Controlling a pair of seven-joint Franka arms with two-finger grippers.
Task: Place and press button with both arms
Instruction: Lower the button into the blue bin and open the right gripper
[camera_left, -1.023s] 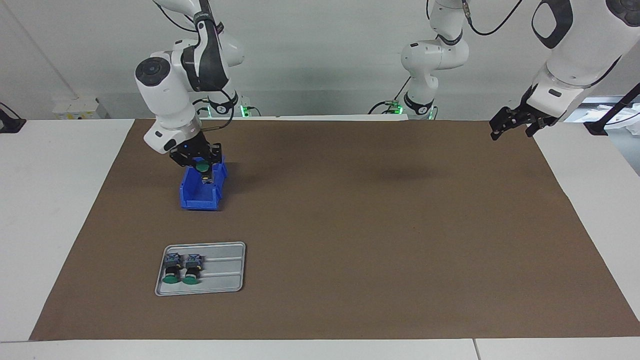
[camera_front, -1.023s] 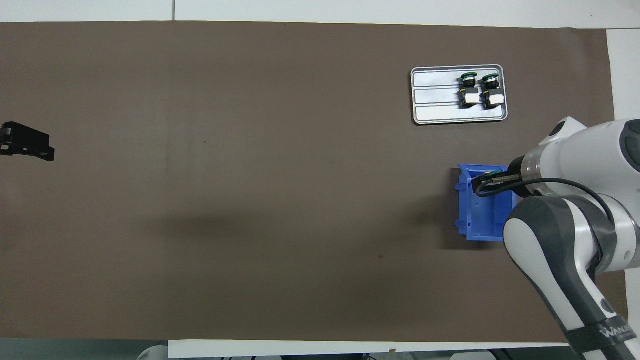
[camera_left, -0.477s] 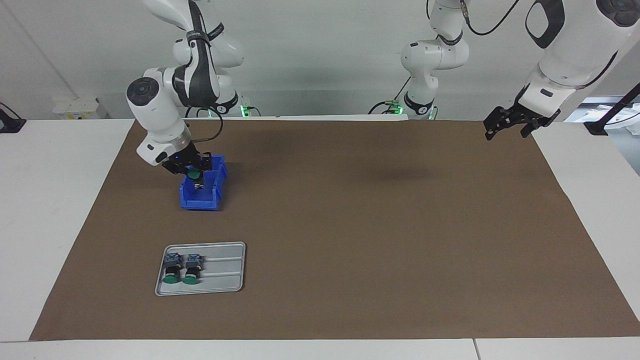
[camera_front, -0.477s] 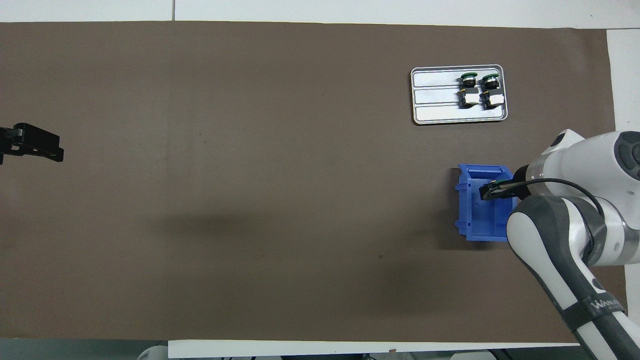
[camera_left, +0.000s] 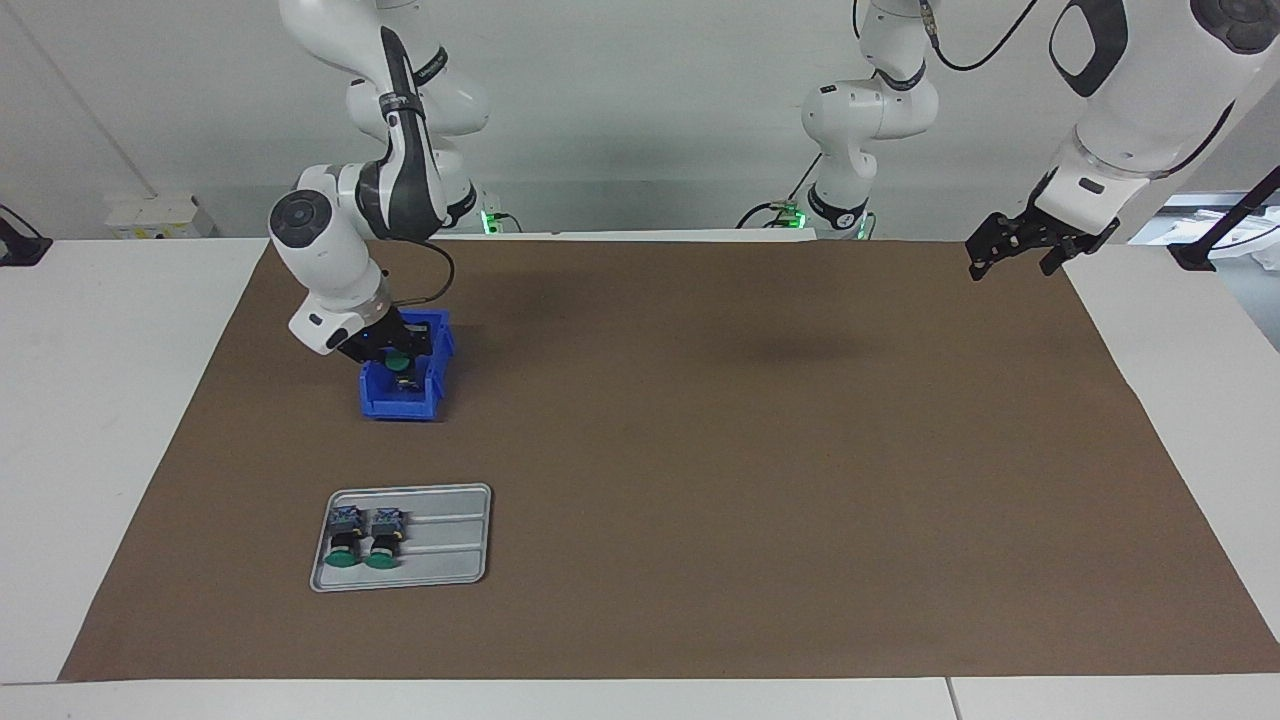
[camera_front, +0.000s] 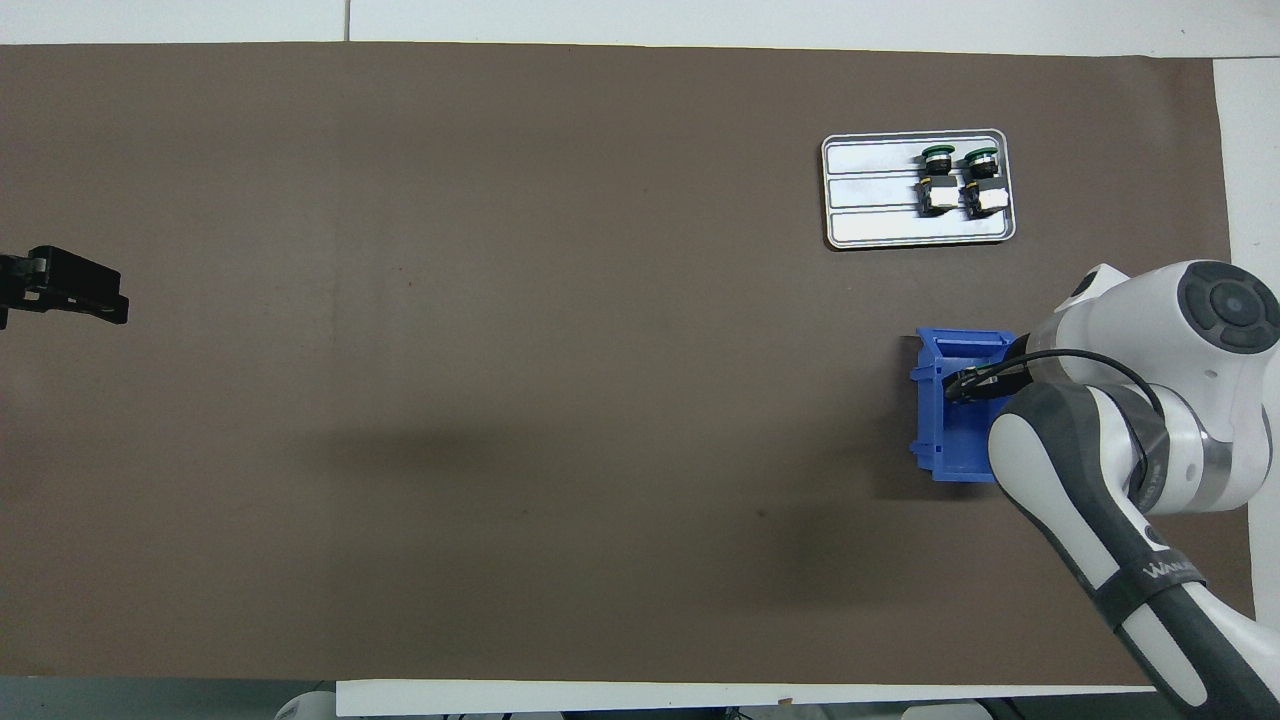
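Right gripper clamped on round green-capped button, just over the blue plastic bin. Left gripper spread wide, waits above the brown-paper bench edge.

Bright, even overhead light casts soft blurred shadows on the brown mat; both views sharp.

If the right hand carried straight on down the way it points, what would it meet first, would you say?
Probably the floor of the blue bin: the right hand, shut on a button, points down into it, though depth is unclear.
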